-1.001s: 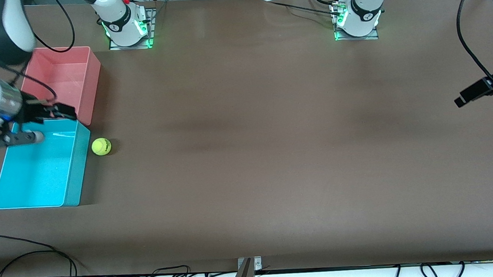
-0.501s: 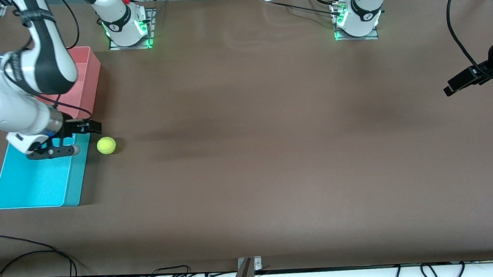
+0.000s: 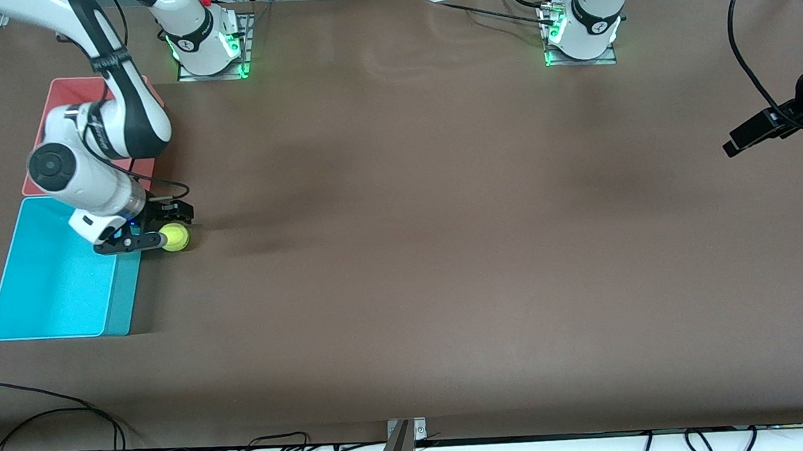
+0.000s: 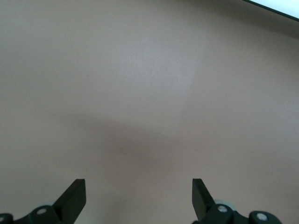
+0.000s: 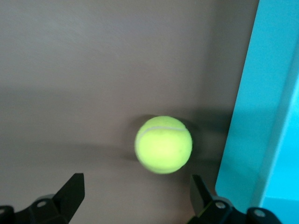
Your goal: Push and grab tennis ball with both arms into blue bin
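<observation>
The right gripper, fingers spread, is held over the tennis ball beside the blue bin; the left gripper, also spread, waits near the table edge.

The left gripper holds its two black fingers spread wide above bare brown surface.

Even overhead light is cast across the brown table, with soft shadows thrown beside the blue bin. The tennis ball is rendered slightly blurred in the right wrist view.
</observation>
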Controlling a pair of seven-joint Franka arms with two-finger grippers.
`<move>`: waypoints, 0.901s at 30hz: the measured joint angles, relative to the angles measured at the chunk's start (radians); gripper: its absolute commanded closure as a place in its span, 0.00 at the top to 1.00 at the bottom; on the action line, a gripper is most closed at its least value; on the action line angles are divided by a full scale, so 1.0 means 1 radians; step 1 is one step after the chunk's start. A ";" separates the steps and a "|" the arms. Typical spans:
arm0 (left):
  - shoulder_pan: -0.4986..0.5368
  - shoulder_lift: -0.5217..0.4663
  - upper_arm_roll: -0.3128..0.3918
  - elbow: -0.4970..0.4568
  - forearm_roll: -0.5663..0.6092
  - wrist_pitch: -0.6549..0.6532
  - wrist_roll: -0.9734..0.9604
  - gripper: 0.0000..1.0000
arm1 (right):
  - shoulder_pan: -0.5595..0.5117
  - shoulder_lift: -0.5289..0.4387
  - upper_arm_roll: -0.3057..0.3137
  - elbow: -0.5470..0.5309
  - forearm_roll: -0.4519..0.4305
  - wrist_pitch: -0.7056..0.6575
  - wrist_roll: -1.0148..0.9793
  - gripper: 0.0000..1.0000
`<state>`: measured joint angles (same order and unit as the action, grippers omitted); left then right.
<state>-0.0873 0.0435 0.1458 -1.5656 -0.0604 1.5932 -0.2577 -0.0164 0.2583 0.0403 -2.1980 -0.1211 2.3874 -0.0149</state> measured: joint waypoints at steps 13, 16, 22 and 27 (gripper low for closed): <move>-0.006 0.000 0.000 0.000 0.000 0.001 0.003 1.00 | -0.006 0.100 -0.042 -0.002 -0.059 0.130 0.004 1.00; -0.008 0.001 -0.001 0.000 0.000 0.001 0.003 1.00 | -0.006 0.108 -0.042 -0.002 -0.059 0.136 0.005 1.00; -0.013 0.002 -0.001 -0.001 0.000 0.001 0.004 1.00 | -0.006 0.122 -0.042 -0.002 -0.059 0.142 0.007 1.00; -0.018 0.002 -0.001 -0.001 0.000 0.001 0.004 1.00 | -0.006 0.139 -0.042 -0.002 -0.059 0.171 0.013 1.00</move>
<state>-0.1049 0.0454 0.1445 -1.5666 -0.0604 1.5941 -0.2538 -0.0222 0.3972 -0.0016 -2.2004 -0.1802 2.5587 -0.0018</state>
